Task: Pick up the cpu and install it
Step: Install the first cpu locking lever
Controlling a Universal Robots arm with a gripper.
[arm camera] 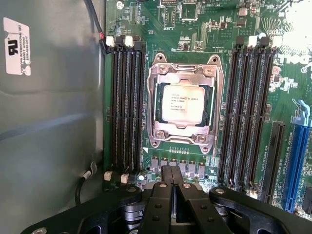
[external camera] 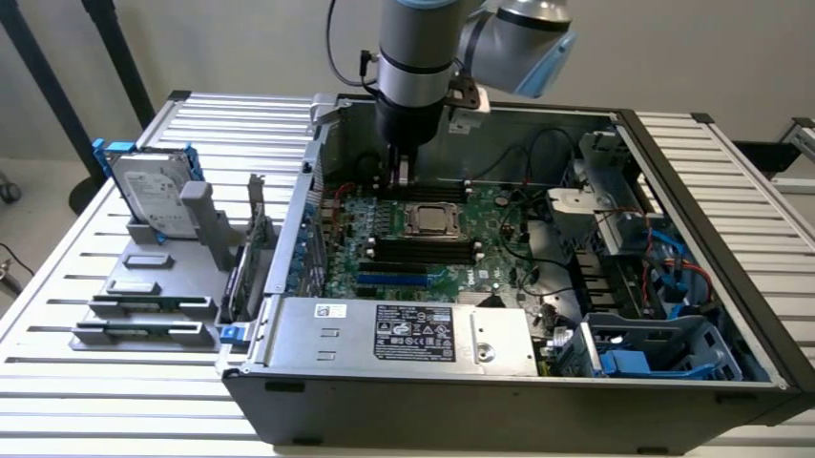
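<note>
The cpu (arm camera: 182, 103) lies flat in the motherboard socket, framed by the silver socket bracket (arm camera: 184, 73); in the exterior view the cpu (external camera: 433, 220) sits mid-board inside the open computer case. My gripper (arm camera: 170, 171) hangs above the board just beside the socket, its two black fingers pressed together with nothing between them. From outside, the gripper (external camera: 400, 178) is seen pointing straight down over the far edge of the motherboard, just behind the socket.
Black memory slots (arm camera: 126, 107) flank the socket on both sides. The case wall (external camera: 305, 219), power supply (external camera: 395, 334) and drive cage (external camera: 637, 343) ring the board. A hard drive in a blue frame (external camera: 153, 196) stands on the grey fixture (external camera: 147, 305) at the exterior view's left.
</note>
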